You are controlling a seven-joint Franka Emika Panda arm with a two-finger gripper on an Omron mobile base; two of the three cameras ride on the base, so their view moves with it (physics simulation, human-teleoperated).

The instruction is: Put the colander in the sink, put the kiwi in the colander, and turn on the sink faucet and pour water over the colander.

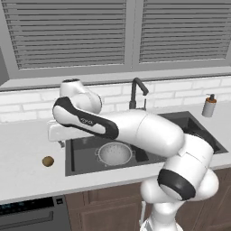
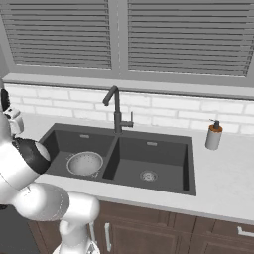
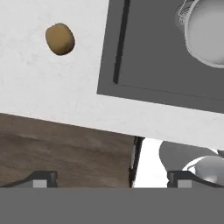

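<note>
Lying apart from tool (image 3: pixel 111 177), kiwi (image 3: pixel 60 39).

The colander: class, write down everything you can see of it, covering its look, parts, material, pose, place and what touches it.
The colander is a round, silvery bowl that looks like metal, its wall finely perforated, with small loop handles at the rim on opposite sides. It sits upright, mouth up and empty, on the floor of the left basin of the dark grey sink, to the left of the divider. Only the basin floor touches it. The kiwi lies apart on the counter to the left of the sink.
</note>
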